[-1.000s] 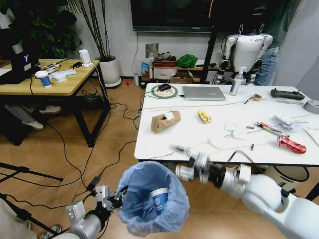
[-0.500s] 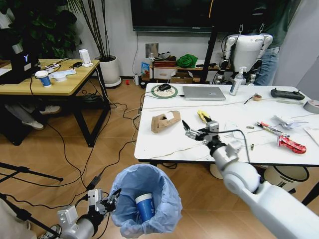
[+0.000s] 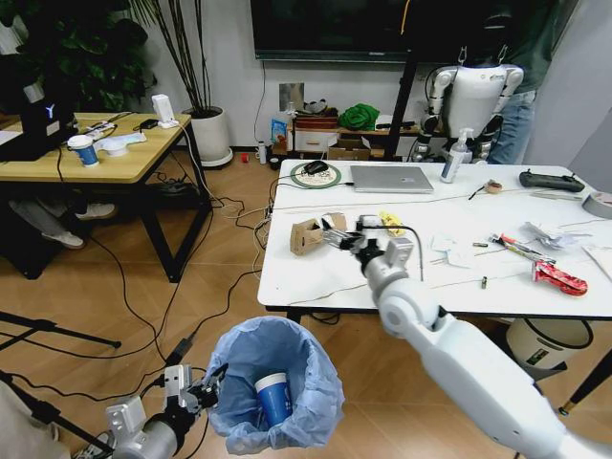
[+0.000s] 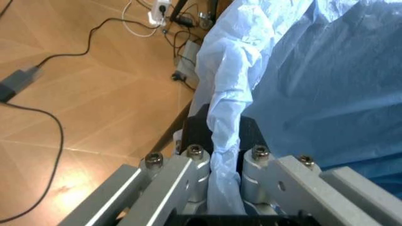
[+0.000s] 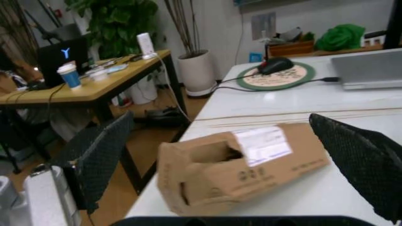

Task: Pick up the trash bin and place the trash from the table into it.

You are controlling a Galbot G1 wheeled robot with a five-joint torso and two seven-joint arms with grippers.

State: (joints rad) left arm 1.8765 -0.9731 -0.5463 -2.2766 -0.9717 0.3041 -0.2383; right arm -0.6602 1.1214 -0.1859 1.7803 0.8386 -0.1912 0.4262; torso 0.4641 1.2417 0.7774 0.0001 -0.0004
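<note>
Reaching across the near-left part of the table, the right gripper hangs with its fingers spread wide just beside the torn brown cardboard carton; from the right wrist view the two dark mesh-faced fingers stand on either side of the carton without touching it — the box lies on its side on the white top, its white label facing up. The right arm stretches from the near right up over the table's near edge. Low on the near left, the left gripper is clamped on the rim of the trash bin, and the left wrist view shows a fold of the light-blue bag pinched between its metal fingers. The bin is held off the wooden floor in front of the table, its mouth tilted toward the camera, with a blue-and-white paper cup already standing inside. Farther right on the table the rest of the trash lies spread out: a yellow wrapper just beyond the right gripper, white tissues near the middle, crumpled paper and a red snack wrapper toward the right end. At the far side sits a silver laptop — well apart from the litter.
</note>
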